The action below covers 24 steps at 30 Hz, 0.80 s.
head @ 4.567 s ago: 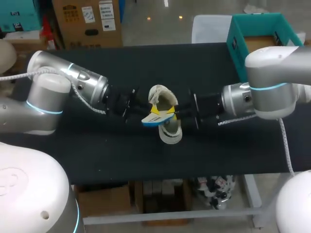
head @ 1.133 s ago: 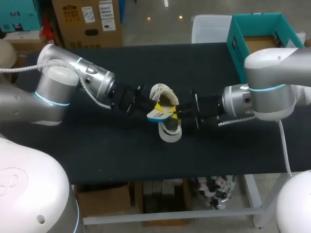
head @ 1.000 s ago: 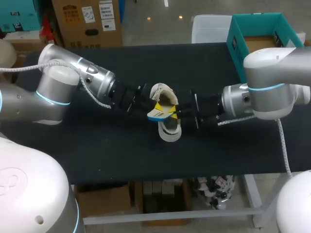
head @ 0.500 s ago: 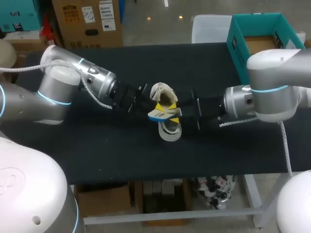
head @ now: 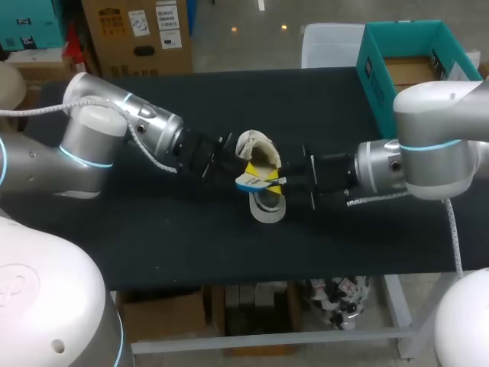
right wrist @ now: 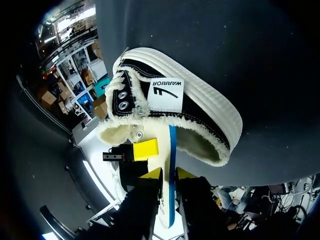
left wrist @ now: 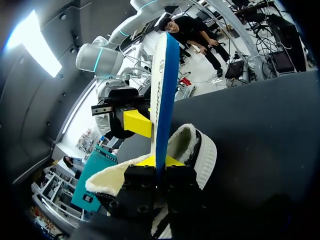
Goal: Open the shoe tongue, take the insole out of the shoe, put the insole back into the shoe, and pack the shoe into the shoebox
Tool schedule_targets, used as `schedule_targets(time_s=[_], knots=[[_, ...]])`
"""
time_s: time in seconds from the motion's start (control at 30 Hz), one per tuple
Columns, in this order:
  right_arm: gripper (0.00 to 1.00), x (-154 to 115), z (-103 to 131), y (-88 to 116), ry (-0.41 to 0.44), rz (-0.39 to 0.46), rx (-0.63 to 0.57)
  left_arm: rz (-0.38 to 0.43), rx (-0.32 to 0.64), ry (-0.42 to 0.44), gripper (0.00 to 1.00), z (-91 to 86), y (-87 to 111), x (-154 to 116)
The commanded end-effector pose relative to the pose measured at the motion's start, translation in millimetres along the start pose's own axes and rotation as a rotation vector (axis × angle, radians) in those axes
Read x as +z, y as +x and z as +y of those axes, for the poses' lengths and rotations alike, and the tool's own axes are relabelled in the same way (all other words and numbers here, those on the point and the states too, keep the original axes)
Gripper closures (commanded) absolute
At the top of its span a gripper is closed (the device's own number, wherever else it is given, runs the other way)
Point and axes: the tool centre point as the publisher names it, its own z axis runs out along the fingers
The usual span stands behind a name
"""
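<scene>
Our right tool [right wrist: 168, 175] draws back slightly, its fingers loosened, yet our left tool [left wrist: 160, 167] stays clamped on the insole [left wrist: 161, 90] over the shoe [right wrist: 200, 107], so we judge reinsertion comes next.

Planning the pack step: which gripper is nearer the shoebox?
The right gripper, on the shoe's side facing the teal shoebox; the left gripper is opposite.

Colours on view
Black shoe [head: 267, 210], cream sole and lining; white insole [head: 247, 182] edged blue; teal shoebox [head: 374, 69]; black surface [head: 191, 229].
</scene>
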Motion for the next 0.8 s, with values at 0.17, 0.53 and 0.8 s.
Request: schedule_targets(time_s=[0.17, 0.53, 0.8], knots=[[1.0, 7.1, 5.4, -0.1, 0.018, 0.003, 0.001, -0.008, -0.003, -0.004, 1.0, -1.1, 3.4, 0.4], [1.0, 5.2, 5.7, -0.6, 0.003, 0.007, 0.006, -0.004, 0.029, 0.021, 0.57, -19.5, 1.9, -6.1], [1.0, 3.7, 6.4, -0.6, -0.003, 0.007, 0.009, 0.003, 0.055, 0.033, 0.65, -30.3, 2.2, -8.9]])
